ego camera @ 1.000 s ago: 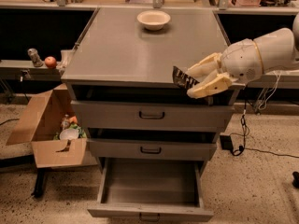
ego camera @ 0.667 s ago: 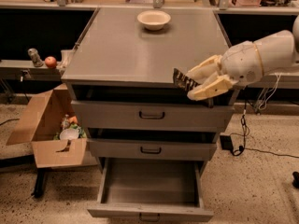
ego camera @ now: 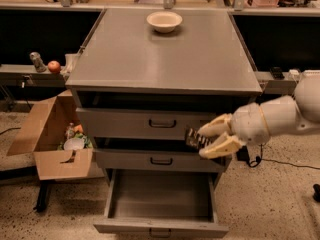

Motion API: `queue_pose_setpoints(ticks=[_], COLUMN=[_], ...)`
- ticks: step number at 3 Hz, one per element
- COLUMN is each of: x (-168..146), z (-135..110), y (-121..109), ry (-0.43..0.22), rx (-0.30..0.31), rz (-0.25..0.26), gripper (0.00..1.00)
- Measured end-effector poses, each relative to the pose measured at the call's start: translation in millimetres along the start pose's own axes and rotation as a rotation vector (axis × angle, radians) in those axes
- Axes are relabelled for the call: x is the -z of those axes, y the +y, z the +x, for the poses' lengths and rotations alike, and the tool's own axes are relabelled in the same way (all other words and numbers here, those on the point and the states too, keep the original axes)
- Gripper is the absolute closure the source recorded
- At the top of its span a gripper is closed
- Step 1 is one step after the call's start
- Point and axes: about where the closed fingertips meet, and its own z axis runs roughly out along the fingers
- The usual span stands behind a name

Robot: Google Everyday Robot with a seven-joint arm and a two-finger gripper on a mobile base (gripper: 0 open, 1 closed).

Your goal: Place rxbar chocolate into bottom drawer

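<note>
- A cardboard box (ego camera: 47, 134) stands open on the floor, beside the left front corner of the bench (ego camera: 150, 59). Small things lie inside it, but I cannot tell what they are.
- An apple (ego camera: 54, 66) rests on a low shelf just beyond the left edge of the bench.
- A cream bowl (ego camera: 164, 20) sits upright near the back edge of the bench, about at its middle.
- Below the front edge, the top drawer (ego camera: 125, 123) and the middle drawer (ego camera: 125, 160) each show a dark gap above their fronts.
- The bottom drawer (ego camera: 125, 227) is pulled far out toward the camera.
- The rxbar chocolate (ego camera: 193, 137) is in the air below the right front corner of the bench. It is in front of the seam between the top and middle drawers and above the right part of the bottom drawer, not inside it.
- The hand (ego camera: 201, 143) pinches the right end of the bar, with one pale finger above it and one below.
- The white arm (ego camera: 280, 116) reaches in from beyond the right edge of the bench.
</note>
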Motion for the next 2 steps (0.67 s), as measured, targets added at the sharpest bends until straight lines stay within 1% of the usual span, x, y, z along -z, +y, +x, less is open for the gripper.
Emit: queue_pose_setpoints(ticks=[1,2], x=[-47.2,-73.8], z=[80.2,113.7], y=[49.6,73.7], ry=[0.029,0.010], rx=[-0.144,-0.228], rz=[-0.078,-0.132], gripper=[1.00,1.00])
